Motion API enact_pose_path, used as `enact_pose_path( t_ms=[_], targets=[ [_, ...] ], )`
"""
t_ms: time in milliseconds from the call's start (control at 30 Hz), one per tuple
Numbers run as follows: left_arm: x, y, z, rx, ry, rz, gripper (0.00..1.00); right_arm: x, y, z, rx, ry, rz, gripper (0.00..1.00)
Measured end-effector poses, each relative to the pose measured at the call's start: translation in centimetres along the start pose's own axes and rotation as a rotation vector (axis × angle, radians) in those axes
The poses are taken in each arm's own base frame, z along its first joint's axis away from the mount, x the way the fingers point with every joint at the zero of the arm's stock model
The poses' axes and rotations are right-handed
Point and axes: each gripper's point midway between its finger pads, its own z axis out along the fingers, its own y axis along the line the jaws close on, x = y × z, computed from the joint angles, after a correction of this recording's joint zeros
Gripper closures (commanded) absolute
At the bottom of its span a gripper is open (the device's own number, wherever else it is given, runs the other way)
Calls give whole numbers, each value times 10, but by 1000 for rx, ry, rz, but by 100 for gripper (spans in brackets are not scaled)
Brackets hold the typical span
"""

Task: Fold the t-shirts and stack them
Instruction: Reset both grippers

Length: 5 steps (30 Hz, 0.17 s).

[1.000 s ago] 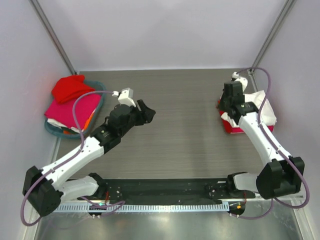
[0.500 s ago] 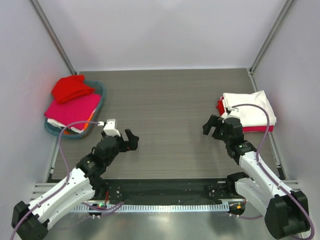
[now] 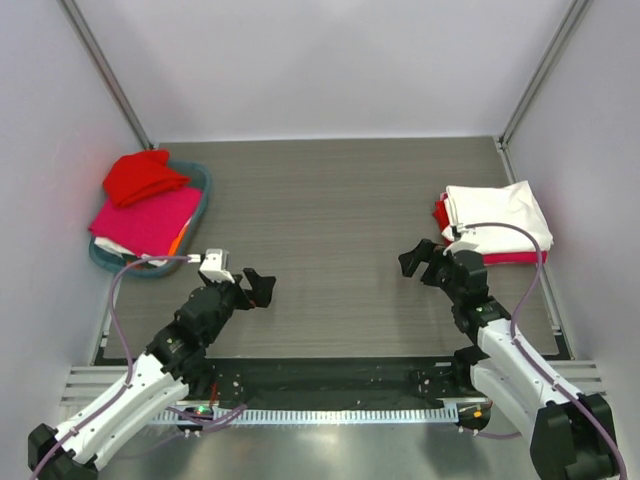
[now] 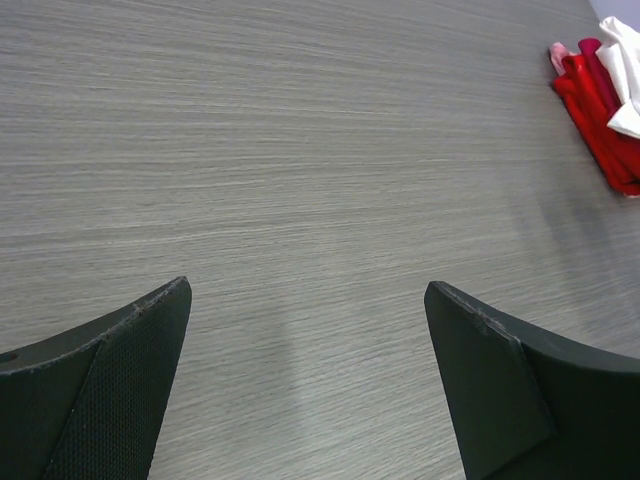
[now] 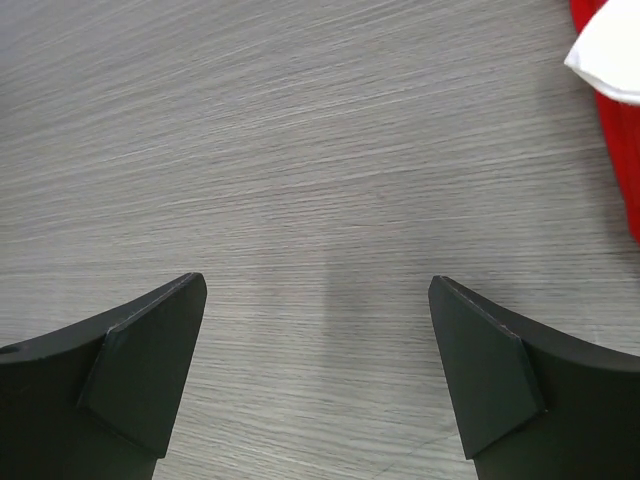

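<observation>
Both arms have pulled back toward their bases. A second ago the right gripper (image 3: 418, 262) was over at the stack, and now it hangs low over the bare grey wood-grain table (image 3: 340, 200). The left gripper (image 3: 255, 288) has drawn in the same way. Each has its jaws wide apart with nothing between them but tabletop.

The folded white cotton t-shirt (image 3: 497, 212) lies on top of a folded red t-shirt (image 3: 515, 258) at the table's right edge. In the teal plastic basket (image 3: 203, 178) at far left, a crumpled red t-shirt (image 3: 140, 175) sits behind a flatter magenta-pink t-shirt (image 3: 145, 218), with something orange (image 3: 178, 243) peeking out underneath.

These tees look light, limp and easily bunched, so one will sag and drag rather than hold a shape. I would pinch the pink one at a loose edge or corner, catching the top layer only, then spread it out by the shoulders with both grippers.

I can make out no print, label or writing on anything from here.
</observation>
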Motion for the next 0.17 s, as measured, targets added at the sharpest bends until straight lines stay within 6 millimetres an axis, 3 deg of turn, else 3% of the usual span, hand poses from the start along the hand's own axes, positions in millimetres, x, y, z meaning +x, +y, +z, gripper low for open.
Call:
enact_pose_path(
  t_ms=[167],
  targets=[
    [1, -2, 0, 17, 5, 16, 0, -1, 3, -2, -24, -22, 3, 0]
  ],
)
